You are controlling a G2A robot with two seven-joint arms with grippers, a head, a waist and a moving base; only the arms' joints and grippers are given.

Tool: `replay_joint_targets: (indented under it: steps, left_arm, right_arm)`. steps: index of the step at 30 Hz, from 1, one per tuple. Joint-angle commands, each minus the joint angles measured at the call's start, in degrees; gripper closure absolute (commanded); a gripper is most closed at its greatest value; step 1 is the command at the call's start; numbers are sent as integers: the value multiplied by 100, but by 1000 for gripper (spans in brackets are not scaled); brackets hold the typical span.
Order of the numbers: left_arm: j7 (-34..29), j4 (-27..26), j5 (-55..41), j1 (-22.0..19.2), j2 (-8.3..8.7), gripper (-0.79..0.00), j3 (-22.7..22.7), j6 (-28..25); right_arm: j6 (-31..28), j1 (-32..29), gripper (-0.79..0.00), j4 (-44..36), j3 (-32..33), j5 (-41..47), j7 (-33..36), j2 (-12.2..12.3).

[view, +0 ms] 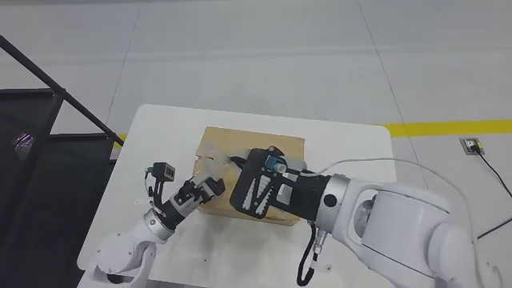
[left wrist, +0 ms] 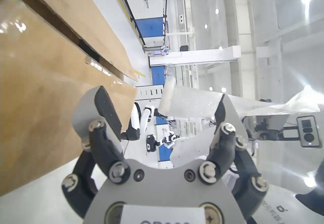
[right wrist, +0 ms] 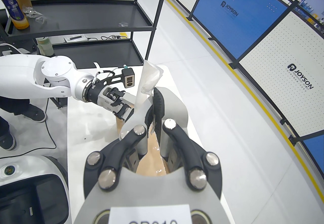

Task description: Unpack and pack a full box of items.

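1. Pinching a thin, crumpled sheet of clear plastic film (right wrist: 149,78), the right claw (right wrist: 152,106) has its jaws clamped together on it, and the film rises past the fingertips
2. Directly below this claw sits the brown cardboard box (right wrist: 152,156), resting on a white table (view: 160,136)
3. The film looks very light, limp and slippery, so I judge it will sag, cling and slide out of a shallow pinch; a hold on a bunched fold, deep between the pads, should serve better than one on a single edge
4. The left claw (left wrist: 164,113) has its jaws wide apart, just beside the box's side wall, with the film just ahead of its fingertips; whether the film reaches between them I cannot tell
5. The box's stiff cardboard edges, close under both claws, look likely to snag trailing film
6. Beyond the left claw stands a black metal shelf cart (right wrist: 88,14) carrying an orange bottle (right wrist: 15,7), well apart from both claws; the nearest obstacle to each claw is the other claw
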Motion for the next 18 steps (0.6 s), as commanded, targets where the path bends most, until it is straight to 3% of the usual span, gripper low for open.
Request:
replay_joint_targets:
  steps: [1,13,15,18]
  left_arm:
    - [-281,87,-291,-58,6,-674,9,104]
    - [-608,334,-1088,-232,-18,-533,145,337]
    - [-604,349,-1094,-252,-17,-413,153,343]
    - [-603,358,-1102,-271,-18,-382,172,346]
  right_arm:
    - [-20,-32,0,10,17,-2,-11,4]
    - [-161,-173,0,3,98,-41,-71,26]
    - [-186,-189,0,10,110,-41,-93,29]
    - [-220,-209,0,19,125,-26,-99,33]
